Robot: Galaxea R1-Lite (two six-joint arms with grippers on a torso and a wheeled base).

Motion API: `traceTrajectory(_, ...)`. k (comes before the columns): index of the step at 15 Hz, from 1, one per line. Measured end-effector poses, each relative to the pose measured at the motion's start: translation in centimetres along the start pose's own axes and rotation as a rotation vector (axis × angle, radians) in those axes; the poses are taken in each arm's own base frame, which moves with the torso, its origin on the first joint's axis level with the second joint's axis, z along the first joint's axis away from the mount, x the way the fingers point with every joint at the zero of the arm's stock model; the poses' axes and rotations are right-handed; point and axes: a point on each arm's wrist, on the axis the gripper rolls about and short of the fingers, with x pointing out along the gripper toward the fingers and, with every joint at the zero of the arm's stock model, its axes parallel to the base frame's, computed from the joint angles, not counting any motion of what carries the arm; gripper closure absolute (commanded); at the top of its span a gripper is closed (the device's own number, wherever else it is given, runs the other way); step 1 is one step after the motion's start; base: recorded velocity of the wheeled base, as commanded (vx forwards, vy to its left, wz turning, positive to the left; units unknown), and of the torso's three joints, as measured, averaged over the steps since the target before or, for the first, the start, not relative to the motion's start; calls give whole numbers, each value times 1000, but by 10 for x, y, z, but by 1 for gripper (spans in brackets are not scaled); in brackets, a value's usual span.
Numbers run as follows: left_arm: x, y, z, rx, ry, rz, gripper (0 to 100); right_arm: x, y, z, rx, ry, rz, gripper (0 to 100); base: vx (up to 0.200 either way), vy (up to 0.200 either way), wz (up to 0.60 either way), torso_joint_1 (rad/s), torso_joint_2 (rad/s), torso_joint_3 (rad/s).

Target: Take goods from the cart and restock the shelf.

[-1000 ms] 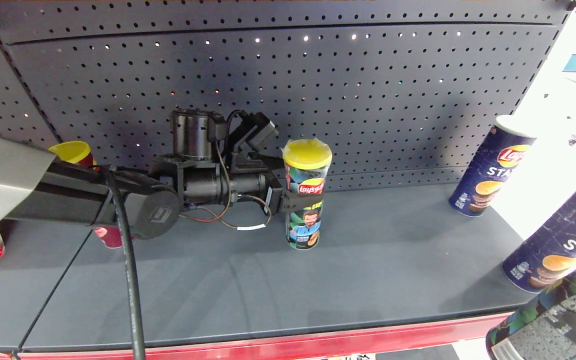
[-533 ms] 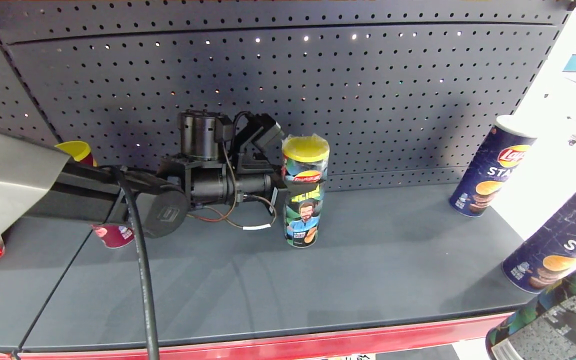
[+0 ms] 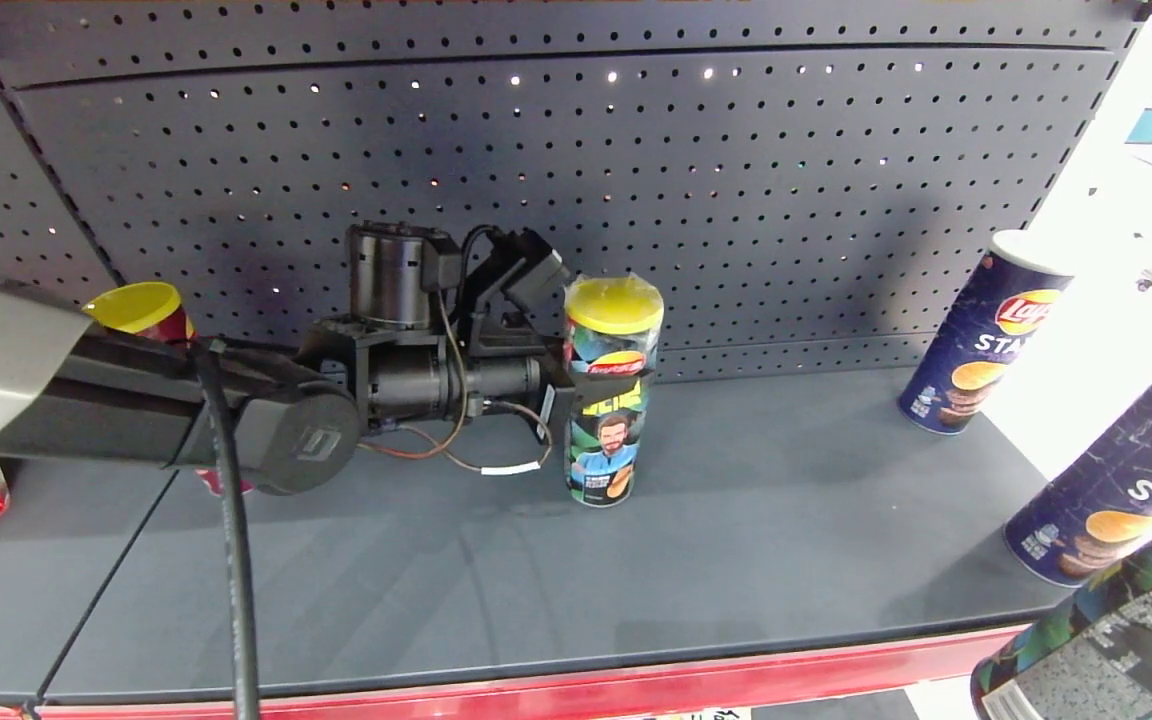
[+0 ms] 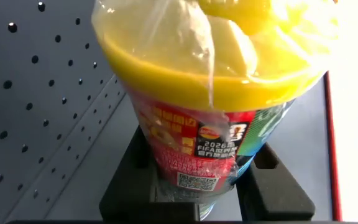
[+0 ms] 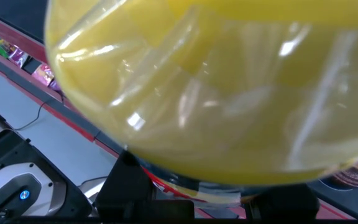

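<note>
Far left, a red can (image 3: pixel 141 305) sits behind my arm. My left pincer (image 3: pixel 598 398) is clamped round the middle of the yellow-lidded can (image 3: pixel 608 450), which stands upright on the shelf (image 3: pixel 756 540) near the pegboard, base about down on the deck I think. So I reckon this is the grasping bit. Next up is bringing the can toward the shelf's front edge without tipping it. Further right are a blue can (image 3: pixel 976 335) and a nearer blue can (image 3: pixel 1106 490). My right pincer (image 5: pixel 204 208) is gripping a second can (image 5: pixel 216 93).
</note>
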Motion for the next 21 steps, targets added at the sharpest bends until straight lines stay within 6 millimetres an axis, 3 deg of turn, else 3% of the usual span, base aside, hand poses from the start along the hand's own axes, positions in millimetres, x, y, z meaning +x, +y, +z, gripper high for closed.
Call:
traceTrajectory(7,-42,-45,-10,-20,18,-34,100,0,0,-1,1,2,0,100,0,0,0,0,0,0)
traceTrajectory(12,-45,-79,-14,-63,-53,-9,100,0,0,-1,0,2,0,100,0,0,0,0,0,0)
traceTrajectory(21,-57,-93,-31,-50,-48,-14,100,0,0,0,0,0,0,100,0,0,0,0,0,0)
